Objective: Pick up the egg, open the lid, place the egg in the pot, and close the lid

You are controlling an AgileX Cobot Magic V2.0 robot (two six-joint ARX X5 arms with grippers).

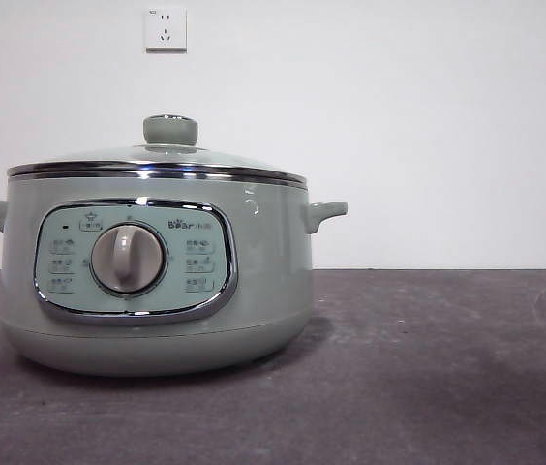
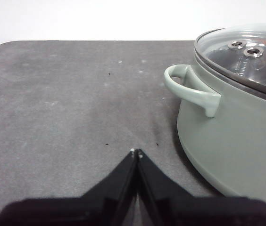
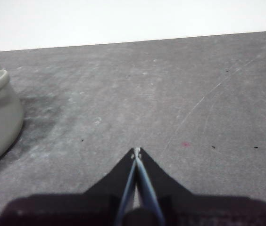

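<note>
Sage-green glazed pot (image 1: 157, 291) sits left on the scuffed dark grey table (image 1: 428, 368), domed glass lid (image 1: 157, 160) seated on its chrome rim; egg not visible. Left gripper (image 2: 136, 153) and right gripper (image 3: 137, 151) hover low, jaws pressed together, empty. White wall behind, two sockets (image 1: 166, 29).

wall (image 1: 399, 126): plain white | sockets (image 1: 166, 29): two, high up | table (image 1: 428, 368): dark grey, seemingly scuffed

The pot (image 2: 236, 141) is cut at the 3 o'clock edge in the left wrist view, and the small labels on its control panel (image 1: 136, 259) are too blurry to read
</note>
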